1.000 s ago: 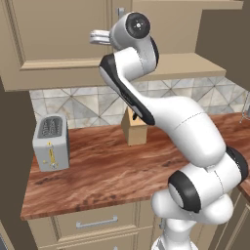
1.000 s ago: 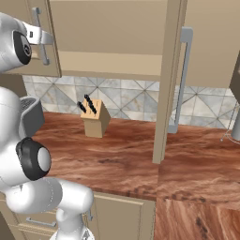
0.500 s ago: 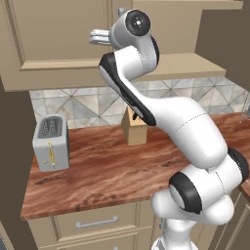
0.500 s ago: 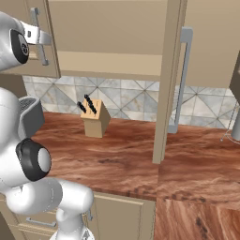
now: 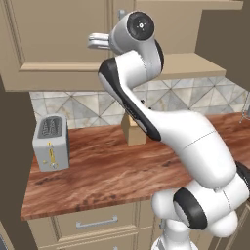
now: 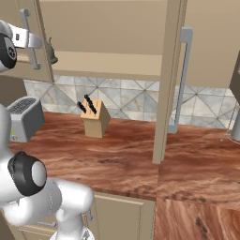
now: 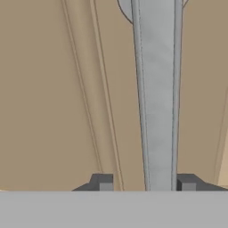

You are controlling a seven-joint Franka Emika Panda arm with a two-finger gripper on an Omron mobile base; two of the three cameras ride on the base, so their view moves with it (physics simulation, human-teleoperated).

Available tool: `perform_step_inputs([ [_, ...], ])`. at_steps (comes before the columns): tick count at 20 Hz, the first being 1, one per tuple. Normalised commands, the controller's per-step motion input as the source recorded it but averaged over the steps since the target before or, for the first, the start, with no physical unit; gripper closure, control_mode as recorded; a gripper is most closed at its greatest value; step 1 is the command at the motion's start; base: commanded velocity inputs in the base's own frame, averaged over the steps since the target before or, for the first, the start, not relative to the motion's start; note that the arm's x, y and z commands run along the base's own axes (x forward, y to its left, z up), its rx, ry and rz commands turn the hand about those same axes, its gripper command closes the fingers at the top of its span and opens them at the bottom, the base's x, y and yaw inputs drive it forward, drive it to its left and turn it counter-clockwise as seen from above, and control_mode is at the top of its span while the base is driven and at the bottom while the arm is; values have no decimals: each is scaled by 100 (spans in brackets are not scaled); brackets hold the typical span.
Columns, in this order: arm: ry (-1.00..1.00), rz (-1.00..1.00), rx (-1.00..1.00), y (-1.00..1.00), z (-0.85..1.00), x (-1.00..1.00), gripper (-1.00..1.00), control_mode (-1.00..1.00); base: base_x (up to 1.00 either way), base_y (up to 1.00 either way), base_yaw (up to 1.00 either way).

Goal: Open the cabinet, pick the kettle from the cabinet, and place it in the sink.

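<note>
the cabinet (image 6: 112,42) is seen partly opened: its right door (image 6: 169,79) is swung out edge-on toward the base, with a grey bar handle (image 6: 182,79) on its face, and the beige shelf inside is exposed above the tiled backsplash. the left door (image 5: 53,44) appears shut or nearly so in the left base view, which is judged to be why the arm is raised to that height beside it.

the end effector (image 7: 144,182) is held up against the left door handle (image 7: 156,89). in the hand view the grey bar is seen running straight between the two dark fingertips (image 7: 103,181), nearer the right one, with a gap left on the other side. the fingers are therefore about half spread around the bar; whether the bar is actually pinched cannot be told. from the right base view the end effector is seen level with the handle, at the cabinet's left edge.

the kettle (image 6: 50,50) is judged to be the small dark shape on the shelf just inside the cabinet's left door; it is too small and too hidden to be made out clearly. it is not yet reached.

below the cabinet, a knife block (image 6: 95,119) stands on the counter (image 6: 122,159), and a toaster (image 5: 50,142) stands further left of it. the opening step is judged unfinished.
</note>
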Motion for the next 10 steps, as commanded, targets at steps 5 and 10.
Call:
perform_step_inputs([
  [5,0,0,1,82,-28,-55,100,-100,0,0,0],
  [10,0,0,0,91,-31,-45,100,-100,0,0,0],
])
